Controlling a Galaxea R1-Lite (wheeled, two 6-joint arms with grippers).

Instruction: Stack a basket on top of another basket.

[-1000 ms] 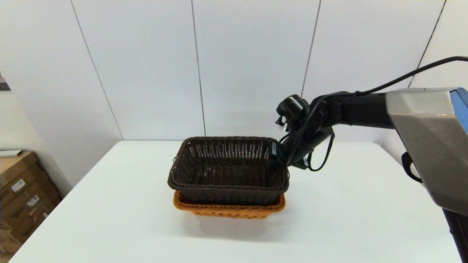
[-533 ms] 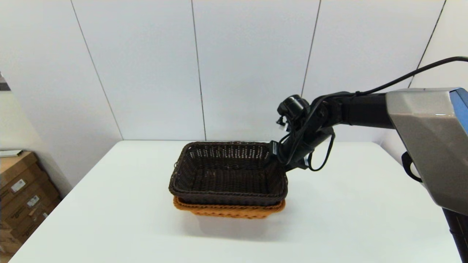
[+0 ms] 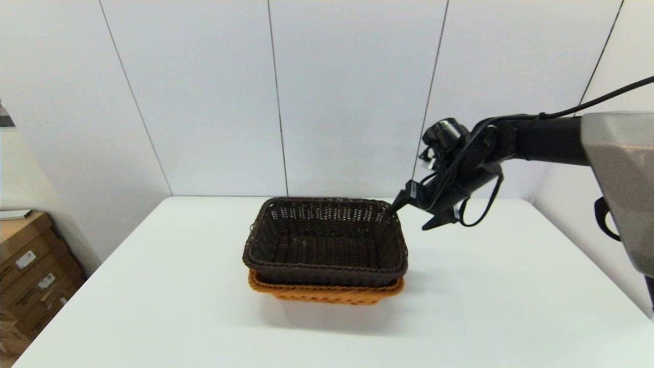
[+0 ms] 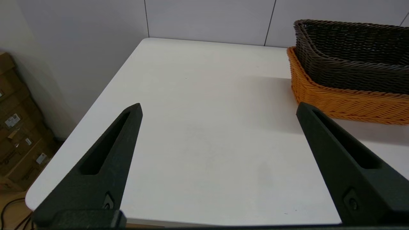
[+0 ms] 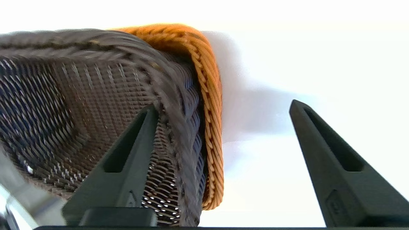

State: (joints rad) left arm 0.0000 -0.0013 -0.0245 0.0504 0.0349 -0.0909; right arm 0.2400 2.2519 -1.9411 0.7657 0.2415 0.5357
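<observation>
Dark brown basket (image 3: 325,240) nested inside orange-tan basket (image 3: 327,292), mid-table (image 3: 153,286); only orange rim shows below it in head view. Right gripper (image 3: 411,217) at stack's 2 o'clock corner, fingers apart, gripping nothing. Right wrist view adds: one finger (image 5: 127,156) over dark basket's interior, other over bare table, rim between. Left gripper (image 4: 219,108), unseen from head, shows own fingers spread wide above table, well apart from stack; cardboard boxes (image 4: 16,127) beyond table edge.

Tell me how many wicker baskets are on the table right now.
2. The dark brown basket sits nested in the orange-tan basket, mid-table. The right gripper is open beside its far right corner. None seem hidden.
</observation>
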